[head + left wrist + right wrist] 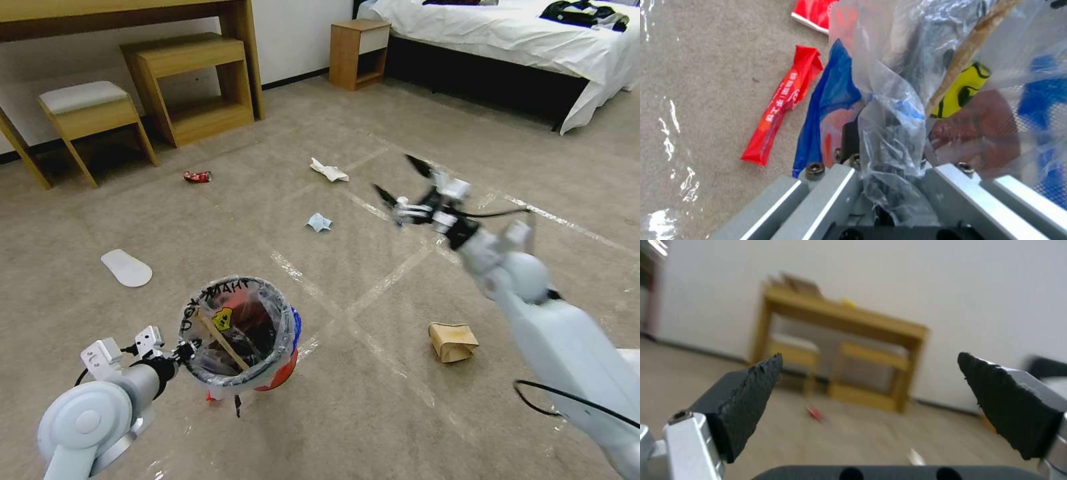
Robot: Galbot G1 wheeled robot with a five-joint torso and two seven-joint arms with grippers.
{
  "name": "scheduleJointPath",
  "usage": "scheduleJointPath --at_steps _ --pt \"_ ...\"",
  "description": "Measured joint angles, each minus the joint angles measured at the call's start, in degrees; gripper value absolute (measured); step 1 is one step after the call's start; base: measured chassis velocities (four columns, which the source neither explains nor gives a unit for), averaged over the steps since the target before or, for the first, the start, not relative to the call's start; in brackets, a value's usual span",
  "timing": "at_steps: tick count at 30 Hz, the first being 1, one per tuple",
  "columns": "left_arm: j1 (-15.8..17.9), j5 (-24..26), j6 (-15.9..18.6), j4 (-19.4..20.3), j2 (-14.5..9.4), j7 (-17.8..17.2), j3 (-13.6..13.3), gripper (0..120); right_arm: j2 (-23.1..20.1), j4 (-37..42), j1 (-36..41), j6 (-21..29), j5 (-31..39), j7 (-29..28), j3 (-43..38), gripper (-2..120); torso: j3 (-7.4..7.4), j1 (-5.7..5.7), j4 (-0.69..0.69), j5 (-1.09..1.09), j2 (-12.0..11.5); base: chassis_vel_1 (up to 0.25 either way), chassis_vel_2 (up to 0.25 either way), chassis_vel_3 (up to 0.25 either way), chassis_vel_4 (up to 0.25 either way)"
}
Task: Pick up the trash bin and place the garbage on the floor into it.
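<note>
Beige carpet [373, 400], taped in shiny lines, lies under us. Our left pincer [183, 348] pinches the round red trash bin's [277, 373] crinkly liner; our right pincer [400, 180] hangs spread wide, holding nothing.

taped beige carpet floor [373, 413], crushed red can [197, 177], white paper [329, 171], blue mask [319, 222], brown bag [453, 342], red wrapper [782, 105]

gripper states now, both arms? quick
Left gripper: shut on the trash bin, fingers pinching its bag-lined rim.
Right gripper: open, empty, raised above the floor.
</note>
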State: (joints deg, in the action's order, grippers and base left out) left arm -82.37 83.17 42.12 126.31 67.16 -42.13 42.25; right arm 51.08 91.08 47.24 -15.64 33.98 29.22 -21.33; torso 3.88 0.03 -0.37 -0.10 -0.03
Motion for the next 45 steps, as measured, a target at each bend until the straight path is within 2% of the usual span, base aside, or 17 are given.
scheduleJointPath --at_steps 2,10,18,23,25,26,29,35,37,42,45 --pt "0.6 1.8 0.0 0.1 -1.4 -0.7 0.1 1 -1.2 -2.8 4.4 0.1 -2.7 0.2 -4.4 100 0.00 0.00 -0.02 0.01 0.0 0.000 0.000 0.000 0.000" --pt "1.0 3.8 0.0 0.3 -3.2 -0.9 0.2 1 -3.3 -12.9 6.2 -0.9 -7.2 6.4 -7.1 100 0.00 0.00 0.01 -0.02 0.0 0.000 0.000 0.000 0.000" --pt "1.1 4.4 0.0 0.7 -3.9 -0.9 0.1 1 -4.9 -23.4 4.6 -1.4 -10.5 8.7 -2.9 100 0.01 0.00 0.01 -0.02 0.0 0.000 0.000 0.000 0.000" --pt "1.0 4.5 0.0 0.9 -4.0 -0.9 0.1 1 -5.5 -30.5 1.2 -3.1 -12.3 14.4 0.9 100 0.01 0.00 0.00 -0.03 0.0 0.000 0.000 0.000 0.000" --pt "0.8 4.4 0.0 1.0 -3.9 -0.9 0.0 1 -4.9 -34.2 -1.3 -5.0 -13.9 18.0 3.1 100 0.00 0.00 0.01 -0.04 0.0 0.000 0.000 0.000 0.000" --pt "0.8 4.4 0.0 1.0 -3.9 -0.9 0.0 1 -4.9 -34.2 -1.3 -5.0 -13.9 18.0 3.1 100 0.00 0.00 0.01 -0.04 0.0 0.000 0.000 0.000 0.000" --pt "0.6 4.3 0.0 1.0 -3.9 -1.0 -0.1 1 -2.8 -39.9 -5.9 -8.0 -18.9 21.4 5.6 100 0.01 0.00 0.02 -0.02 0.0 0.000 0.000 0.000 0.000" --pt "0.4 4.2 0.0 1.0 -3.8 -1.0 -0.1 1 0.1 -47.5 -10.4 -10.2 -24.2 22.1 7.5 100 0.01 0.00 0.02 -0.01 0.0 0.000 0.000 0.000 0.000" --pt "0.3 4.1 0.0 1.0 -3.7 -1.0 -0.2 1 2.1 -52.6 -12.7 -11.0 -26.2 22.9 8.5 100 0.01 0.00 0.02 -0.04 0.0 0.000 0.000 0.000 0.000" --pt "0.3 4.0 0.0 0.8 -3.8 -1.0 -0.2 1 3.8 -57.3 -14.7 -10.6 -27.4 24.2 9.3 100 0.01 0.00 0.02 -0.03 0.0 0.000 0.000 0.000 0.000" --pt "0.4 3.9 0.0 0.7 -3.8 -1.1 -0.3 1 4.4 -59.1 -15.1 -7.1 -27.0 22.9 10.7 100 0.01 0.00 0.01 -0.03 0.0 0.000 0.000 0.000 0.000"
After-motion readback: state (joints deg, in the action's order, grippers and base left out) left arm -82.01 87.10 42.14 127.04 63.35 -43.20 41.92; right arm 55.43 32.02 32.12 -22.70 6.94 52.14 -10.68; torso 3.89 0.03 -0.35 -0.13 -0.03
